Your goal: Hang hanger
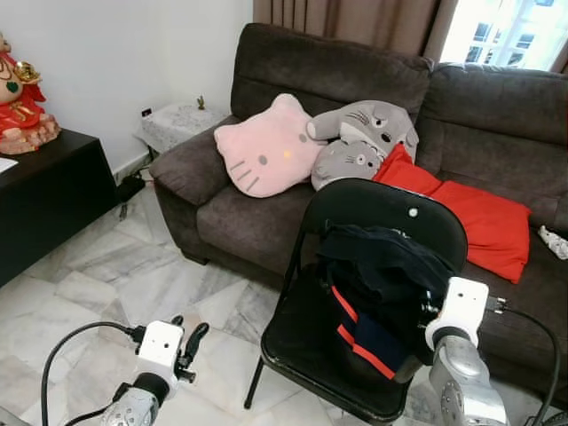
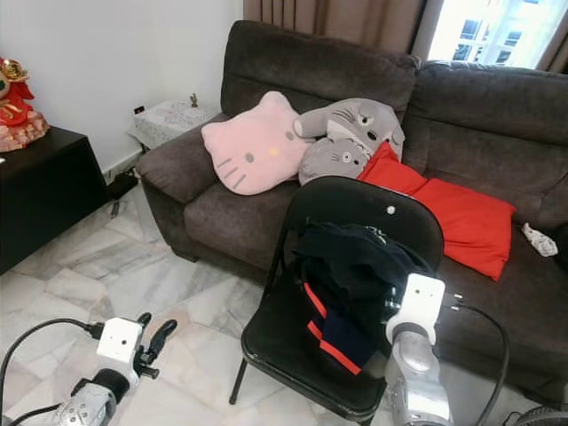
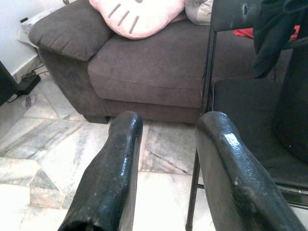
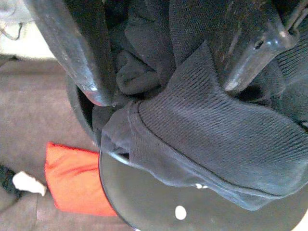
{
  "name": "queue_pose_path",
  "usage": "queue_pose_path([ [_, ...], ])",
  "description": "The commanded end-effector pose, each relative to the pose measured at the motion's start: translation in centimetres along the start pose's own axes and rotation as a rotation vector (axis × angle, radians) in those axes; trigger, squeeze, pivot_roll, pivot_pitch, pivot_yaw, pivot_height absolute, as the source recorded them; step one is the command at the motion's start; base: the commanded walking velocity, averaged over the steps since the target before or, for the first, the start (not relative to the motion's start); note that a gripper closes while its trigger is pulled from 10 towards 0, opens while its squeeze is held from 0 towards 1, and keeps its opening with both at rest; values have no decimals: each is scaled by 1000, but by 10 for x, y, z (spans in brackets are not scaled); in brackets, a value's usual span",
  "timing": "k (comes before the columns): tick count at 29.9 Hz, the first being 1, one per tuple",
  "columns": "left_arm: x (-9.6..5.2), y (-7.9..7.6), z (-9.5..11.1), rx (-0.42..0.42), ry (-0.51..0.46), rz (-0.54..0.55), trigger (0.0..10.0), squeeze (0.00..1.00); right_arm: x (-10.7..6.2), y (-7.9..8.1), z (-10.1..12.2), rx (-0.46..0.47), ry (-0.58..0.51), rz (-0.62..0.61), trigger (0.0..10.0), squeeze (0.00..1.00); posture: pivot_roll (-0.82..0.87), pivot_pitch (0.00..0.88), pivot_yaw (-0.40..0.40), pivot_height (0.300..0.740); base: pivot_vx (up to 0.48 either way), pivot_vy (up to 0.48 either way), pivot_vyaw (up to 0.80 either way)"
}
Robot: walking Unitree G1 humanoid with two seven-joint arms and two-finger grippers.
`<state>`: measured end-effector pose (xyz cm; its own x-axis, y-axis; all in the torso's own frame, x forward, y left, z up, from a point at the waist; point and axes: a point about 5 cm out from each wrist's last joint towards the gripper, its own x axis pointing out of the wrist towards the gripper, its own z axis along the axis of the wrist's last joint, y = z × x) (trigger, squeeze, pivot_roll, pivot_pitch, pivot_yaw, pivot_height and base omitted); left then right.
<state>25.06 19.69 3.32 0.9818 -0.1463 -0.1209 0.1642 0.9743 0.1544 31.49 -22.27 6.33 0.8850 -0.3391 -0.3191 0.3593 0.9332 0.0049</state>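
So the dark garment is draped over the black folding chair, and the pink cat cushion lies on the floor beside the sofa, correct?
Not quite. The dark garment is on the black folding chair, but the pink cat cushion sits on the sofa seat, leaning against the backrest, not on the floor. The left eye view shows it.

The right claw (image 4: 163, 82) is buried in the dark garment (image 1: 382, 275) draped over the folding chair (image 1: 306, 342), so any hanger beneath stays unseen — whether its fingers grip anything cannot be told; the chair's far legs are hidden; the red figurine (image 1: 22, 98) and black cabinet (image 1: 49, 195) are cut by the picture's edge — as is the sofa (image 1: 497, 124).
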Motion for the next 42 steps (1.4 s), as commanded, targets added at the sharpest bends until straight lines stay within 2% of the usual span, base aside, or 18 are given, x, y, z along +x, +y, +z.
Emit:
queue_pose_path([
  [1,1,0,0,-2,11,-3,10000,0,2,-1,0,33,12,-6,10000,0,29,0,-19,740,0,0,0],
  [10,2,0,0,-1,14,-4,10000,0,9,2,6,77,8,-6,10000,0,30,0,-14,740,0,0,0],
  [13,2,0,0,0,14,-3,10000,0,12,2,12,85,-28,-21,10000,0,31,0,-13,740,0,0,0],
  [16,2,0,0,1,15,-4,10000,0,13,-2,13,75,-40,-60,10000,0,33,0,-12,740,0,0,0],
  [17,2,0,-1,2,15,-4,10000,0,13,-8,13,78,-43,-117,10000,0,33,0,-12,740,0,0,0],
  [21,3,0,-1,2,16,-6,10000,0,14,-13,11,83,-39,-163,10000,0,33,0,-10,740,0,0,0],
  [27,3,0,-1,2,18,-9,10000,0,17,-13,6,110,2,-148,10000,0,33,0,-11,740,0,0,0],
  [30,3,-1,-1,0,20,-7,10000,0,19,-6,10,155,5,-94,10000,0,33,0,-10,740,0,0,0],
  [33,3,-1,-2,-1,21,-8,10000,0,21,-2,11,157,12,-58,10000,0,34,0,-10,740,0,0,0],
  [42,4,-1,-2,-4,25,-7,10000,0,25,1,13,189,38,-62,10000,0,38,0,-10,740,0,0,0],
])
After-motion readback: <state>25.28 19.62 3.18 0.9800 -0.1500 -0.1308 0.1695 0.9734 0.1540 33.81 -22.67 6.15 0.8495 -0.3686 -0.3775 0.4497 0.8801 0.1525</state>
